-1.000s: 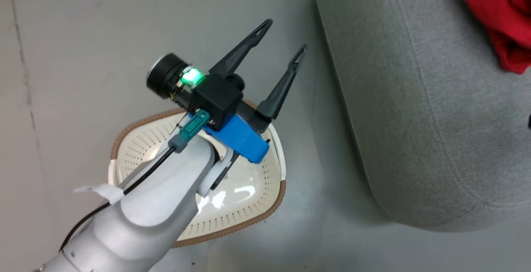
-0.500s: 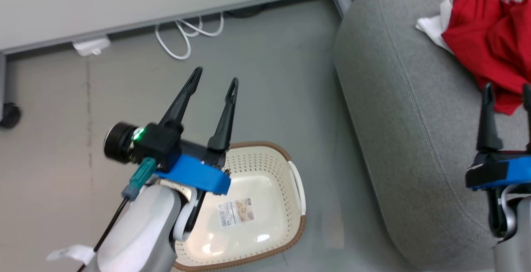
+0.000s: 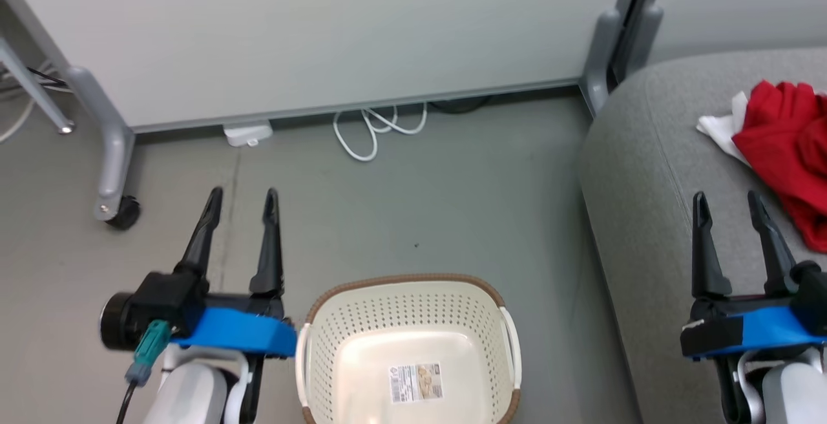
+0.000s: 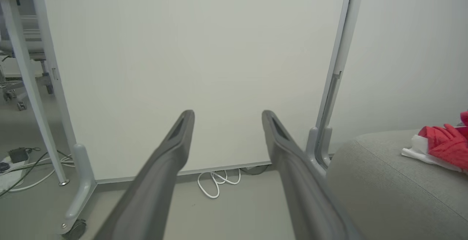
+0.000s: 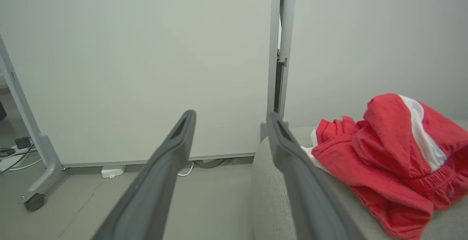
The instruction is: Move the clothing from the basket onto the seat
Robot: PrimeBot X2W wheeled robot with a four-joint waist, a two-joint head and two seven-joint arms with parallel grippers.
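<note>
floor (image 3: 413, 217): smooth grey, runs L→R from the panel's foot to the seat.
room: pale partition panel (image 3: 323, 36) stands across the back on grey legs. Its L leg (image 3: 113, 152) ends in a black castor (image 3: 124, 212).
along panel foot, L→R: white plug block (image 3: 247, 133), then looped white cable (image 3: 375, 130), then R leg (image 3: 604, 55) just beside the seat's back corner.
basket (image 3: 400, 311): cream, perforated, brown-rimmed, white-handled. Upright on the floor at bottom centre of head view, betw. the two arms, near the seat's L edge but apart from it.
in basket: paper label (image 3: 416, 382) flat on the bare cream bottom.
seat (image 3: 646, 172): big grey fabric sofa seat, rounded edge w/ a seam, takes up the R side of head view.
clothing (image 3: 785, 146): bright red crumpled heap w/ white stripe, lying on the seat top at far R. A white bit sticks out at its L side.
L claw (image 3: 243, 192): released, fingers spread, grips nothing. Over the floor, just L of the basket, pointing at the panel. Well apart from the clothing, w/ basket & seat edge betw.
R claw (image 3: 725, 196): released, fingers spread, grips nothing. Over the seat's front part. Clothing lies ahead & to the R of its tips, near but not touching. In R wrist view the heap sits R of the R finger.
</note>
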